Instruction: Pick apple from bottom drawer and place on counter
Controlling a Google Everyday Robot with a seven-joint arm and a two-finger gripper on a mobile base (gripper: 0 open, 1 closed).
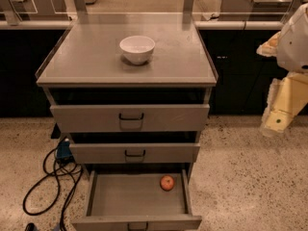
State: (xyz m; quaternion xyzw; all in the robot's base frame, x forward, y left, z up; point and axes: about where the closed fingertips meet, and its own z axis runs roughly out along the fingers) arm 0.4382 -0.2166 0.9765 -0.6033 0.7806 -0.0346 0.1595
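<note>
The apple (167, 182) is lying in the bottom drawer (134, 198), which is standing pulled out at the foot of the cabinet (127, 129). It is sitting on the drawer's floor in the rear right corner, just beside the right wall and close under the cabinet's front. Nothing is touching it. The drawer's black handle (138, 225) is showing at the lower edge of the view.

Above it, on the cabinet's front, the middle drawer (96, 153) and the top drawer (86, 118) are both sitting slightly out.

The counter (86, 57) is forming the cabinet's top. A white bowl (137, 48) is standing upright on it, near the middle and a little toward the front.

The gripper (278, 114) is hanging in the air off the cabinet's right side, well apart from it, higher than the top drawer. It is hanging below the white arm (296, 37). It is holding nothing that can be seen, and it is open.

Black cables (48, 177) are looping over the speckled floor (240, 177) by the cabinet's lower left. A pale ledge (29, 25) is running behind the cabinet.
</note>
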